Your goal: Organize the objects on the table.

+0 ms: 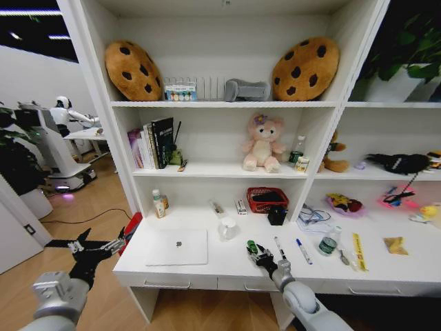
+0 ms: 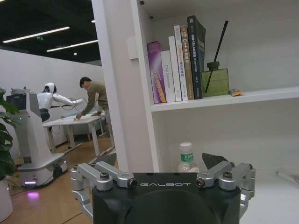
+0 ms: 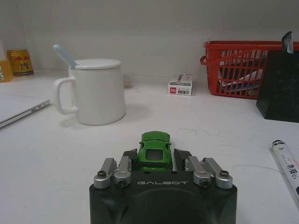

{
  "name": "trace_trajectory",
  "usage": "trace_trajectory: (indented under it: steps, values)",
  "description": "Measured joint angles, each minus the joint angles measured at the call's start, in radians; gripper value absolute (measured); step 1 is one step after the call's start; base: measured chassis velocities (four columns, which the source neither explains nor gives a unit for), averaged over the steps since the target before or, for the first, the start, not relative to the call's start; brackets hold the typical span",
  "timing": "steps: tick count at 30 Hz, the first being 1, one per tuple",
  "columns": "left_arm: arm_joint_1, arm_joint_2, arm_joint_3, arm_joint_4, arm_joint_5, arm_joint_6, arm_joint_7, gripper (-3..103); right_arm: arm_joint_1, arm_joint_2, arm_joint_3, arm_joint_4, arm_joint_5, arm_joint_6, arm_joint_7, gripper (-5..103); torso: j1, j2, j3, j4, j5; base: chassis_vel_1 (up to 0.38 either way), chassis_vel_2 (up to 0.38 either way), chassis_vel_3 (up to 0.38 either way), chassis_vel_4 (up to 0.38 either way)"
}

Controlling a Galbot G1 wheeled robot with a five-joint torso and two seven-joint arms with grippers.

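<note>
The right tool [image 3: 154, 157] sits low on the desk [image 1: 227, 265], fingers closed around the green toy car [image 3: 153, 149], apparently to lift it, while the left tool [image 1: 89, 249] hangs wide open and empty beside the desk's end.

Both arms end in rounded grey wrist joints. The left gripper [image 2: 161, 168] and the right gripper [image 3: 155, 156] share one build: a black housing lettered GALBOT in white, silver linkage bars fastened with dark screws, and black pointed fingertips [image 2: 214, 160].

left end effector [image 2: 161, 164]: fingers spread | bottle [image 2: 187, 157] ahead | books [image 2: 176, 63] shelved above
</note>
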Motion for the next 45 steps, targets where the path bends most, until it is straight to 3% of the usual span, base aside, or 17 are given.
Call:
trace_trajectory:
  steps: [3, 12, 33, 38, 45]
  values:
    - [0.000, 0.000, 0.000, 0.000, 0.000, 0.000, 0.000, 100, -0.006, -0.001, 0.007, 0.006, 0.000, 0.000, -0.001, 37, 0.000, 0.000, 0.000, 0.0001, 0.0001, 0.000, 0.000, 0.000, 0.000]
    - [0.000, 0.000, 0.000, 0.000, 0.000, 0.000, 0.000, 100, -0.028, -0.011, 0.034, 0.036, 0.002, 0.005, -0.004, 37, 0.000, 0.000, 0.000, 0.0000, 0.0002, 0.000, 0.000, 0.000, 0.000]
    - [0.000, 0.000, 0.000, 0.000, 0.000, 0.000, 0.000, 100, -0.140, -0.062, 0.151, 0.144, 0.006, 0.039, -0.101, 37, 0.000, 0.000, 0.000, -0.0001, -0.0001, 0.000, 0.000, 0.000, 0.000]
    - [0.000, 0.000, 0.000, 0.000, 0.000, 0.000, 0.000, 100, -0.107, -0.064, 0.137, 0.133, 0.013, 0.056, -0.116, 37, 0.000, 0.000, 0.000, -0.0002, 0.0001, 0.000, 0.000, 0.000, 0.000]
    - [0.000, 0.000, 0.000, 0.000, 0.000, 0.000, 0.000, 100, 0.057, -0.066, 0.051, 0.037, 0.033, 0.104, -0.132, 37, 0.000, 0.000, 0.000, 0.0000, 0.0000, 0.000, 0.000, 0.000, 0.000]
